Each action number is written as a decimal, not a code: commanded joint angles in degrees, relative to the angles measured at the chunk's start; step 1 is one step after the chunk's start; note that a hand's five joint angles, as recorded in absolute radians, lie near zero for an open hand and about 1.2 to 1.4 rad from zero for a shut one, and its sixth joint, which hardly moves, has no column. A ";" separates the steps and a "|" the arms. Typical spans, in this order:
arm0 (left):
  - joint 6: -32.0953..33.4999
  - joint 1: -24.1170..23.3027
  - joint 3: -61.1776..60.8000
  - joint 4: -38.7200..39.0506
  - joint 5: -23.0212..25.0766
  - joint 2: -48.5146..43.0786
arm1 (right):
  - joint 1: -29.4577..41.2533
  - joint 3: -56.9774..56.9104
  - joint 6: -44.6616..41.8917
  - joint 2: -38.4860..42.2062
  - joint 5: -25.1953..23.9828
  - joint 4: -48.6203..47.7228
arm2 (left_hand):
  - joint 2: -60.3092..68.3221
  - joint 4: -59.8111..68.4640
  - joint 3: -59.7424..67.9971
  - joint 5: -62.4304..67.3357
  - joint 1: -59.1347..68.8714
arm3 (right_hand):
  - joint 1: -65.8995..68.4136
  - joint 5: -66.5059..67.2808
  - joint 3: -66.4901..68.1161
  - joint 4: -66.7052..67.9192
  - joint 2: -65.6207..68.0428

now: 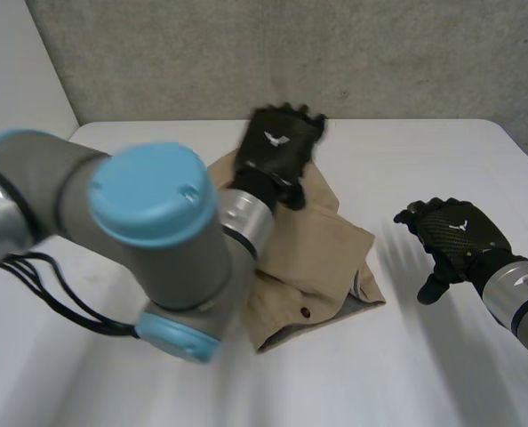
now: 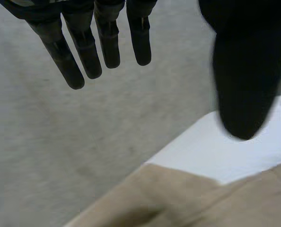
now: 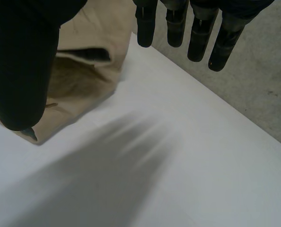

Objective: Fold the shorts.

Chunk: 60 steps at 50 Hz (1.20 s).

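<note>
The tan shorts (image 1: pixel 322 258) lie folded in a bundle at the middle of the white table (image 1: pixel 406 374). My left hand (image 1: pixel 277 147) hovers over the far edge of the shorts, fingers (image 2: pixel 86 47) straight and spread, holding nothing; the tan shorts (image 2: pixel 188 203) lie below its palm. My right hand (image 1: pixel 451 236) floats above the table to the right of the shorts, apart from them, its fingers (image 3: pixel 197 28) straight and empty. Beside its thumb the shorts (image 3: pixel 83 71) show a waistband opening.
A grey concrete wall (image 1: pixel 335 53) rises behind the table's far edge. My left arm's big elbow joint (image 1: pixel 157 231) covers the table's left half and part of the shorts. Bare table (image 3: pixel 178 165) lies under the right hand.
</note>
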 commanded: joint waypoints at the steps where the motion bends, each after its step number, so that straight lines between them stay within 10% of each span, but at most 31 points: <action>1: -0.27 6.97 -11.24 -0.35 -1.26 13.84 | 0.24 -0.87 0.08 -1.80 0.00 0.80 | -0.81 -0.27 -0.91 0.28 -1.62 | -1.77 -4.04 -2.29 -3.63 -2.67; 15: 0.87 17.43 -16.09 -2.19 -1.00 12.21 | 6.83 -6.23 6.15 -4.80 -0.53 9.25 | 0.70 1.24 0.60 1.79 -0.11 | -1.77 -4.04 -2.29 -3.63 -2.67; 30: 10.09 21.04 -12.05 -3.96 8.40 -4.85 | 13.60 -13.87 1.85 12.16 5.09 -0.33 | 3.73 4.26 3.63 4.82 2.92 | -1.77 -4.04 -2.29 -3.63 -2.67; 38: 10.80 20.60 -11.43 -3.25 8.76 -8.02 | 15.09 -22.05 -0.53 21.65 11.68 -2.00 | 7.42 7.96 7.32 8.51 6.61 | 28.37 26.09 27.84 26.51 27.47; 42: 10.80 20.25 -10.82 -3.16 8.76 -8.55 | 14.83 -23.63 -0.36 22.36 11.60 -2.35 | 20.34 20.88 20.24 21.43 19.53 | 68.17 65.89 67.64 66.31 67.27; 47: 10.71 19.46 -10.47 -2.90 8.49 -8.64 | 14.74 -24.69 0.26 21.49 11.33 -3.06 | 57.35 57.88 57.24 58.44 56.53 | 68.23 65.96 67.71 66.37 67.33; 60: 8.17 16.74 -16.61 -6.15 6.83 11.73 | 14.57 -27.76 0.52 16.48 8.87 -1.39 | 57.37 57.90 57.27 58.46 56.56 | 68.23 65.96 67.71 66.37 67.33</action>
